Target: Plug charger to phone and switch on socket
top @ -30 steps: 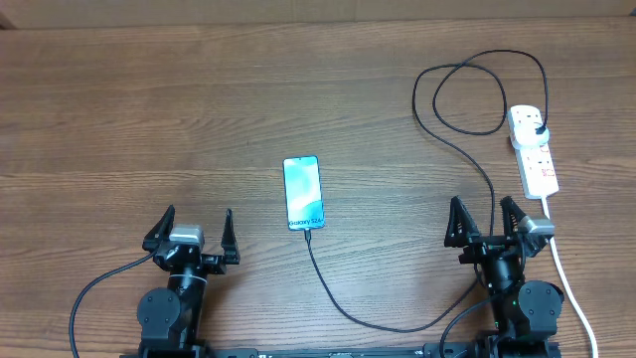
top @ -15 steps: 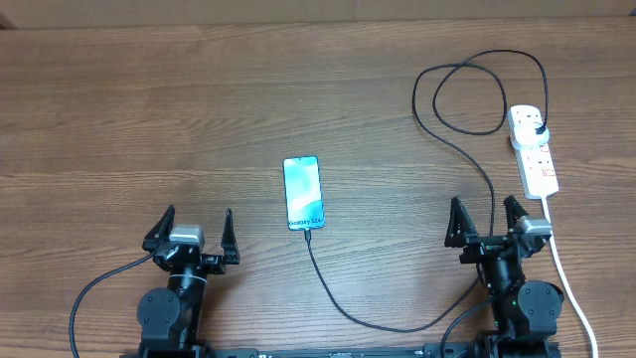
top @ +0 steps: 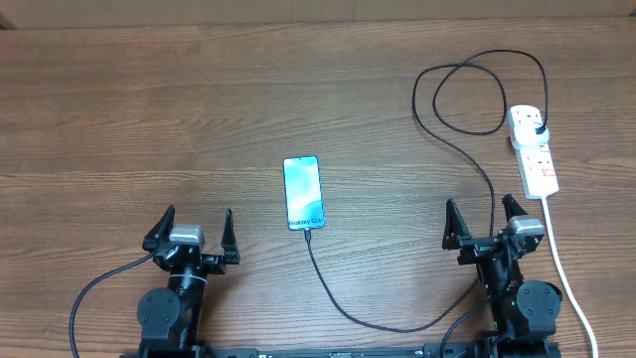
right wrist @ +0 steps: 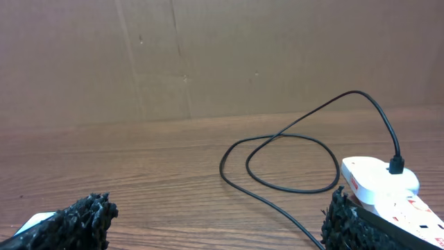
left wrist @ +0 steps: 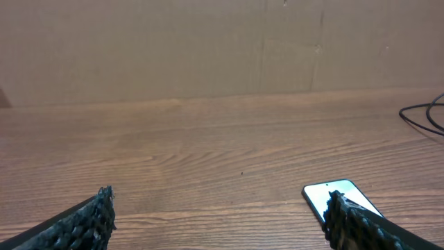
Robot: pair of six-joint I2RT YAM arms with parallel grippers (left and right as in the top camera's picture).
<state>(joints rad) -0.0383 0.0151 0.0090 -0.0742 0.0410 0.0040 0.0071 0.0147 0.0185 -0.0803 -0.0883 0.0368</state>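
Observation:
The phone [top: 302,193] lies flat mid-table with its light-blue screen up; its far end also shows in the left wrist view [left wrist: 331,195]. The charger [top: 343,298], a thin black cable, meets the phone's near edge. From there it curves to the right, loops at the back [right wrist: 291,139], and its plug sits in the far end of the white socket [top: 533,151] [right wrist: 378,179]. My left gripper [top: 197,219] [left wrist: 218,212] is open and empty, near-left of the phone. My right gripper [top: 481,211] [right wrist: 215,214] is open and empty, near the socket's front end, with the cable running between its fingers.
The socket's thick white cord [top: 566,273] runs toward the front edge past the right arm. A brown cardboard wall [left wrist: 222,48] stands behind the wooden table [top: 149,109].
The right gripper has turned slightly in place. The left gripper, phone, charger and socket have not moved.

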